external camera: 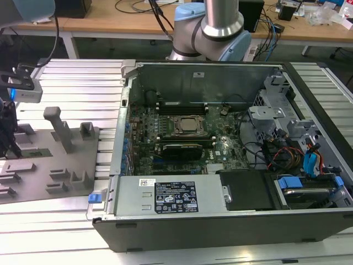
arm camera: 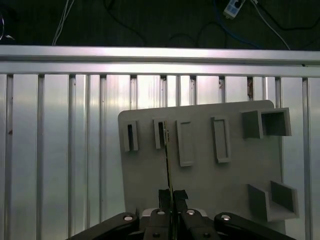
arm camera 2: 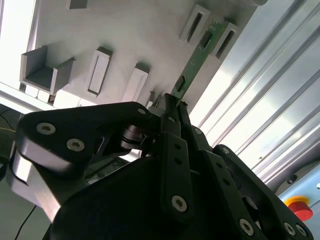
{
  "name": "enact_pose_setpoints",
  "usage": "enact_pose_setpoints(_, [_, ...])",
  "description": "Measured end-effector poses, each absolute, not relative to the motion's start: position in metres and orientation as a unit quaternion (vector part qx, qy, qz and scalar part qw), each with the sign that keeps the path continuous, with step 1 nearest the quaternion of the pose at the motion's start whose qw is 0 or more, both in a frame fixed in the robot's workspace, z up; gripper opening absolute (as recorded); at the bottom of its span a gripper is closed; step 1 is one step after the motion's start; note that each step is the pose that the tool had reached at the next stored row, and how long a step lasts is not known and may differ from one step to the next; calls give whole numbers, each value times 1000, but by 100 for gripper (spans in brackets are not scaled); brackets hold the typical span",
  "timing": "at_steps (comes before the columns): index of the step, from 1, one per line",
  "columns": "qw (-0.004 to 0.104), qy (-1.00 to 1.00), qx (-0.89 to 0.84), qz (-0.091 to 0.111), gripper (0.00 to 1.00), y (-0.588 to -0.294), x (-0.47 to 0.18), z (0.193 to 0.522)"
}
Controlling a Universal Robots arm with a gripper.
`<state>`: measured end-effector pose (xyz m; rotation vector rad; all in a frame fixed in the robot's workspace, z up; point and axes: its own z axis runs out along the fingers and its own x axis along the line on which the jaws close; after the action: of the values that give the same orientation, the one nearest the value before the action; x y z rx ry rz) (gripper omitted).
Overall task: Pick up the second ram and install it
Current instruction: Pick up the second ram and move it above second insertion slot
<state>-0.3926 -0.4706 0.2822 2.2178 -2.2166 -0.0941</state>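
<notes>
The second ram (arm camera 2: 197, 57) is a thin green stick held on edge above the grey fixture plate (arm camera 2: 135, 35). My gripper (arm camera 2: 172, 107) is shut on its near end, one black finger pressed to each side. In the first wrist view the ram (arm camera: 167, 155) appears edge-on, running from over a slot block to my gripper (arm camera: 172, 196). At the exterior view's left, my gripper (external camera: 12, 148) reaches down to the end of the ram (external camera: 37, 153) above the plate (external camera: 66, 176).
An open computer case (external camera: 220, 212) lies at the exterior view's right, with the processor socket (external camera: 186, 125) and long black memory slots (external camera: 182, 104) beside it. Tall upright blocks (external camera: 59, 128) stand on the plate. The table is ribbed aluminium (arm camera: 55, 150). A red button (arm camera 2: 299, 205) is nearby.
</notes>
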Motion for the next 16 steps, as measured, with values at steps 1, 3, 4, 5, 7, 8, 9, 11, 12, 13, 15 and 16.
enact_pose_setpoints(1, [2, -707, 707, -30, 14, -471, -393, 284])
enact_pose_setpoints(3, [2, -707, 707, -30, 14, -471, -393, 287])
enact_pose_setpoints(4, [2, -707, 707, -30, 14, -471, -393, 289])
enact_pose_setpoints(5, [2, -707, 707, -30, 14, -471, -393, 290])
enact_pose_setpoints(7, [2, -707, 707, -30, 14, -471, -393, 292])
enact_pose_setpoints(8, [2, -707, 707, -30, 14, -471, -393, 293])
enact_pose_setpoints(9, [2, -707, 707, -30, 14, -471, -393, 294])
enact_pose_setpoints(11, [2, -707, 707, -30, 14, -471, -393, 298])
enact_pose_setpoints(12, [2, -707, 707, -30, 14, -471, -393, 301])
enact_pose_setpoints(13, [2, -707, 707, -30, 14, -471, -393, 302])
enact_pose_setpoints(15, [2, -707, 707, -30, 14, -471, -393, 306])
enact_pose_setpoints(16, [2, -707, 707, -30, 14, -471, -393, 308])
